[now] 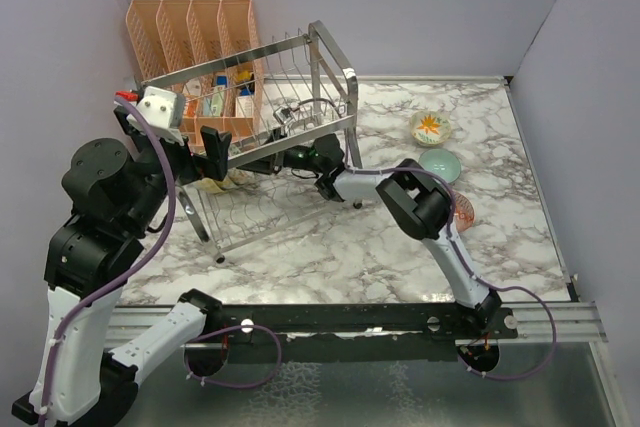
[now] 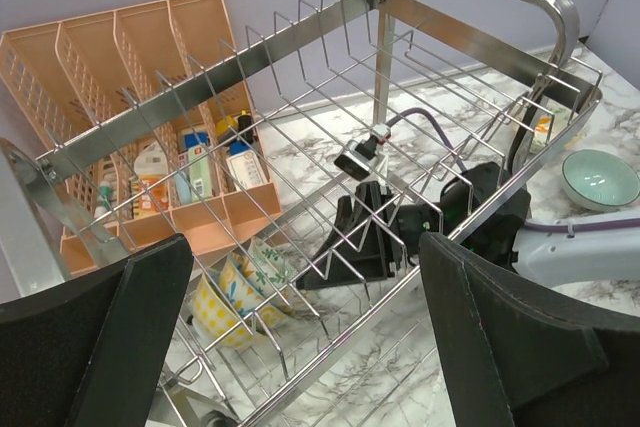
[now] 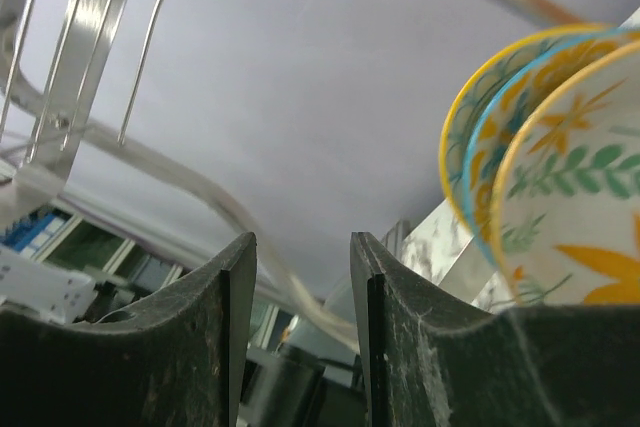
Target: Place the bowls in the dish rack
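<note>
Racking: bowls (image 3: 570,197) seated in dish rack (image 1: 333,47).
Right gripper (image 3: 300,247): apart, empty, beside them.
Left gripper (image 2: 305,247): apart, empty.
Risk: bowls toppled if wires are clipped on withdrawal.

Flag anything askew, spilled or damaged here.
The dish rack sits skewed, diagonal to the table edges. One red-rimmed bowl lies partly hidden under the right arm. Nothing looks spilled or broken.

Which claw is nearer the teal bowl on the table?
Right. The right claw is inside the rack; the left claw hovers beyond it, at the rack's end farthest from the teal bowl.
</note>
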Controlling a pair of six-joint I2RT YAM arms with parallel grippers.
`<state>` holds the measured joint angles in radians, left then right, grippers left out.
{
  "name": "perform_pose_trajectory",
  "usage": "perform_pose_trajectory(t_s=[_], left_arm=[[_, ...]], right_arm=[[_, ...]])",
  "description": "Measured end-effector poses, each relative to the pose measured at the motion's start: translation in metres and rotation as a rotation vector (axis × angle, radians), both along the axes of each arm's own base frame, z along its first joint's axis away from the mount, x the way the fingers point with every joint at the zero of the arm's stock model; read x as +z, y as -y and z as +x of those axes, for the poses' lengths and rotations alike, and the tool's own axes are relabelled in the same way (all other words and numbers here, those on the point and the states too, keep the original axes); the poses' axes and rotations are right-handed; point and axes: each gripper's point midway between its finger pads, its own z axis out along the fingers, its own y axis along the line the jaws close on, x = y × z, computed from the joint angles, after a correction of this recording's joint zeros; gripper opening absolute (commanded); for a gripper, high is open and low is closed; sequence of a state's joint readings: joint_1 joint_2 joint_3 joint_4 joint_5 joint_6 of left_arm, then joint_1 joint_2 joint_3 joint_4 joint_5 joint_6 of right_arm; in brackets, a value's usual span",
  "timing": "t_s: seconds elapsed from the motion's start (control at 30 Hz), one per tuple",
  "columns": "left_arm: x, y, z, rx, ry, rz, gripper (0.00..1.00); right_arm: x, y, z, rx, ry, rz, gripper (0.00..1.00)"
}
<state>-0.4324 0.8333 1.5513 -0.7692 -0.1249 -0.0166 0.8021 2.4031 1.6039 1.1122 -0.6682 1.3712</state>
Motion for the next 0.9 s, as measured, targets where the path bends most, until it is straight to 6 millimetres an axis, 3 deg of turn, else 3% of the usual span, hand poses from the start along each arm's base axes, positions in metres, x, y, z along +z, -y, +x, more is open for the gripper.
perform_pose_trajectory(t_s=[0.37,0.63,0.73,0.9], left_arm=[[0.002,0.001,-0.003,0.003,-0.014,-0.048,0.99],[0.002,0.000,-0.007,0.004,-0.015,-0.060,0.99],[0.002,0.000,-0.007,0.004,-0.015,-0.061,0.99],[0.002,0.000,-0.007,0.005,-0.015,-0.063,0.99]], right_arm=[[0.000,-0.005,-0.087,0.271,0.053,-0.066,0.41],[-0.041,0.024,-0.126,0.395,0.006,-0.190,0.42],[-0.043,0.034,-0.154,0.445,0.012,-0.226,0.42],[-0.032,0.050,-0.218,0.556,0.069,-0.236,0.42]])
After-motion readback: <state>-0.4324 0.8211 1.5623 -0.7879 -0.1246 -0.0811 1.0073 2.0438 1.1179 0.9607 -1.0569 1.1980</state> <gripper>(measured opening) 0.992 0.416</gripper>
